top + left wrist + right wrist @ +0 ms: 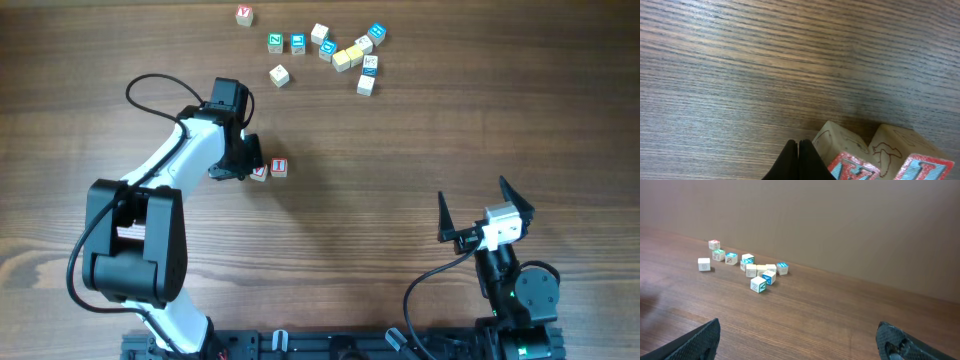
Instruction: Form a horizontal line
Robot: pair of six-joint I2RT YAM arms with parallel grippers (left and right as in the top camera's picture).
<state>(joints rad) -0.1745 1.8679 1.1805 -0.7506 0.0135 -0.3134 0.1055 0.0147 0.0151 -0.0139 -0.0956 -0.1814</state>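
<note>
Two red-lettered cubes sit side by side in a short row at mid-table, one (259,172) touching the other (279,167). My left gripper (248,167) is shut with nothing between its fingers, its tips low on the table right against the left cube. In the left wrist view the shut fingertips (798,149) stand just left of that cube (847,152), with the second cube (912,155) beyond it. My right gripper (472,192) hovers open and empty at the near right, far from all cubes; its fingers (704,340) frame bare wood.
A loose cluster of letter cubes (345,52) lies at the far middle, with blue- and green-lettered ones among them. A pale cube (279,75) sits apart, and a red-lettered cube (244,15) lies at the far edge. The cluster (760,272) shows in the right wrist view.
</note>
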